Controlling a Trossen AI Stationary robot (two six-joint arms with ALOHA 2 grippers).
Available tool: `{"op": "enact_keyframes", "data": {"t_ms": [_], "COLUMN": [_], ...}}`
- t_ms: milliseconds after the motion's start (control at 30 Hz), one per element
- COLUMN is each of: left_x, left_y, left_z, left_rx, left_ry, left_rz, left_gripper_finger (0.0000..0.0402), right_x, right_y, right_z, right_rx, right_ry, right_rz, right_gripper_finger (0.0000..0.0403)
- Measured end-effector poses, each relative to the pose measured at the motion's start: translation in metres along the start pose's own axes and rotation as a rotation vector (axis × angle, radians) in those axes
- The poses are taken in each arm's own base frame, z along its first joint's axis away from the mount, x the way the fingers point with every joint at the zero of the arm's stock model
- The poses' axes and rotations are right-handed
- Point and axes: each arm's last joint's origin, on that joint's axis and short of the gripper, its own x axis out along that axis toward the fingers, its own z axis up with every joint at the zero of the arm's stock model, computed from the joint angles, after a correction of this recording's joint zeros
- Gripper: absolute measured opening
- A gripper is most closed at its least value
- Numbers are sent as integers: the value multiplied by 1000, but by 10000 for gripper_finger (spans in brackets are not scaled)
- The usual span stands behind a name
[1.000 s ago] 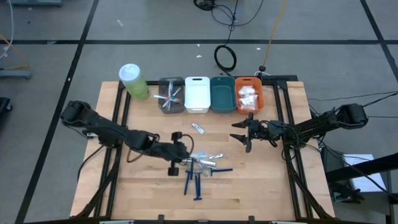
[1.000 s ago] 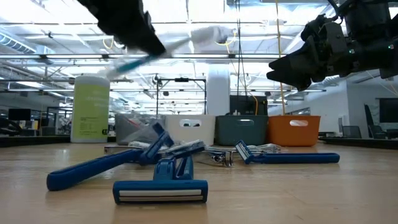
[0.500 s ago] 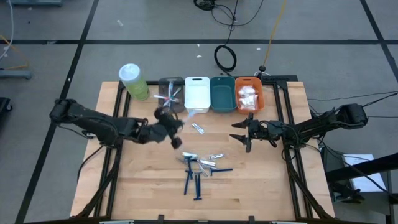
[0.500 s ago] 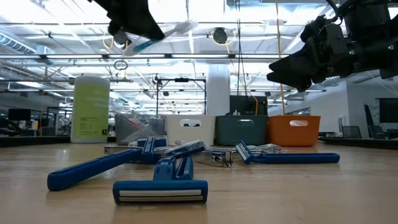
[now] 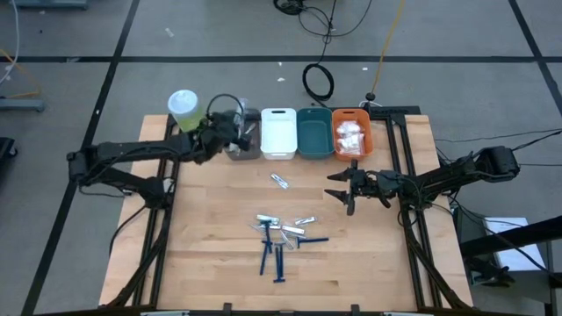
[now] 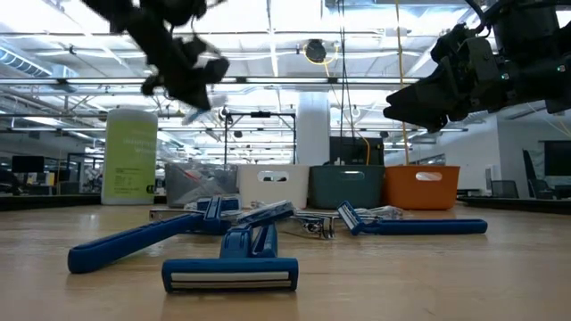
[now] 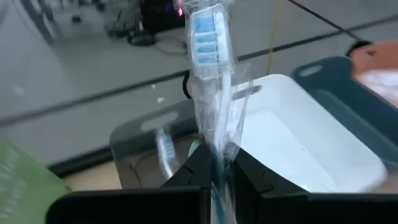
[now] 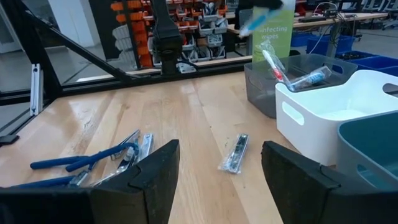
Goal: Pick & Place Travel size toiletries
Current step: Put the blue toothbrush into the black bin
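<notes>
Left gripper (image 7: 214, 180) pinches a wrapped toothbrush (image 7: 208, 74) by its handle, above the grey bin (image 7: 140, 146); light, slippery film, so grip stays firm; right gripper (image 5: 344, 189) waits spread.

Bright overhead light, some motion blur

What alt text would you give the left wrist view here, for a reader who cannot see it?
The left tool is shut on a wrapped toothbrush with a blue-and-white head, held upright above the grey bin. The empty white bin sits beside it, then the teal bin; another wrapped toothbrush lies in the grey one.
</notes>
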Motion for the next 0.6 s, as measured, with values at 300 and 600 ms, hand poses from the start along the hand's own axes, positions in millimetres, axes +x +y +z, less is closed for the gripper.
{"op": "enact_keyframes", "data": {"t_ms": [300,600], "left_x": [43,46], "left_y": [50,57], "left_z": [-37,-40], "left_rx": [-274,-245], "left_ry": [-50,-54], "left_rz": [-133,-115], "left_gripper_finger": [8,93], "right_x": [0,0], "right_y": [0,0], "right_z": [0,0], "right_rx": [-14,-15], "right_ry": [-2,-2], "right_rz": [-4,-4], "right_gripper_finger": [212,210]}}
